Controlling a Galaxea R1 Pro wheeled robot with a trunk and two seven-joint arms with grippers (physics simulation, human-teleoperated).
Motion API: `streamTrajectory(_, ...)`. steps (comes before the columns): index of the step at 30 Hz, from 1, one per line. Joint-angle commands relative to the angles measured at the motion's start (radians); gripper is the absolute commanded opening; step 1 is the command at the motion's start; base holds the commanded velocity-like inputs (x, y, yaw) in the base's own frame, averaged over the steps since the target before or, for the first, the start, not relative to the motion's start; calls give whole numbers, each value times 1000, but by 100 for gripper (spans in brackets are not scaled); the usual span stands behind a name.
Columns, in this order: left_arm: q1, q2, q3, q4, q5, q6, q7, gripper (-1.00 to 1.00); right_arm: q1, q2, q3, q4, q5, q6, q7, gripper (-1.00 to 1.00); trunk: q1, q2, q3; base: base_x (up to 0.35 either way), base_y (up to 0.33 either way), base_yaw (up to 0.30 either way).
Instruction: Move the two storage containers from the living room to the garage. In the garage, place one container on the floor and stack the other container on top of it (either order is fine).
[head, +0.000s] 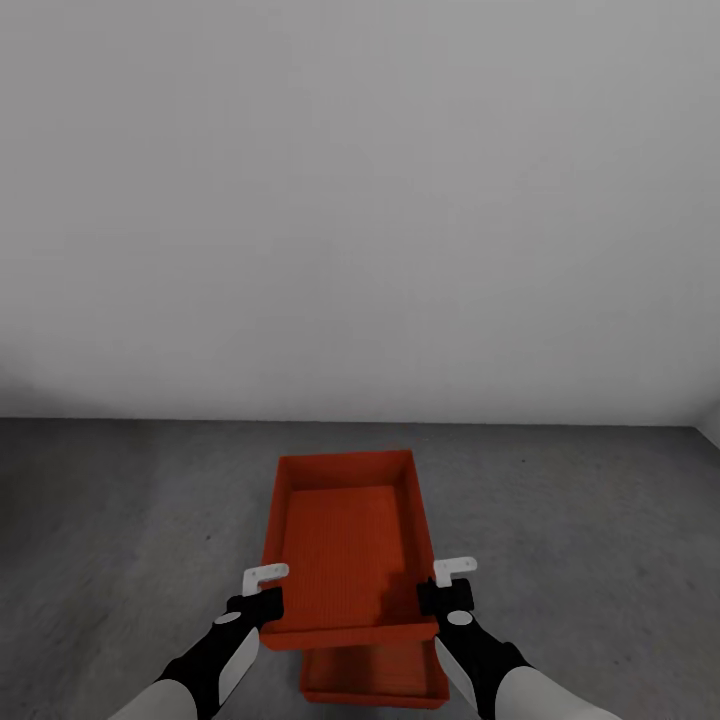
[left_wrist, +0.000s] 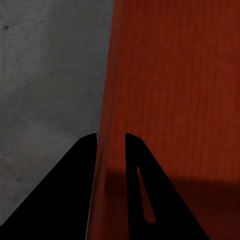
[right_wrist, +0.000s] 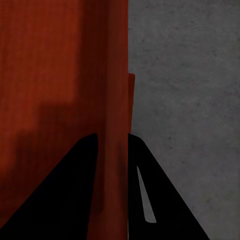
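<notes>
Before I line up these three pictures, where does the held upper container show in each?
Head view: upper container low centre, gripped on both side walls, above the lower container.
Left wrist view: its wall runs between the left gripper's fingers.
Right wrist view: its wall runs between the right gripper's fingers.
Shared landmark: the grey concrete floor.

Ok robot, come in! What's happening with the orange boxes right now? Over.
Left gripper and right gripper shut on upper container's side walls. Lower container on concrete floor beneath it. Nothing in the way.
</notes>
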Motion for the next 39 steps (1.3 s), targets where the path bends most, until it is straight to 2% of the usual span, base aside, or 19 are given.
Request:
streamTrajectory(1,-1,32,6,-4,-7,-77,59,-100,0,-10,-15,4,-15,-6,-6,-100,0,-1,-1,0,0,0)
streamTrajectory(17,-1,32,5,-5,-7,-77,59,-100,0,-8,-15,4,-15,-5,-3,-100,0,-1,-1,0,0,-5)
streamTrajectory(34,-1,32,5,-6,-7,-77,59,-100,0,-7,-14,4,-15,-5,-4,-100,0,-1,-1,0,0,-224)
streamTrajectory(39,-1,32,5,-6,-7,-77,59,-100,0,-7,-14,4,-15,-6,-5,-100,0,-1,-1,0,0,-82)
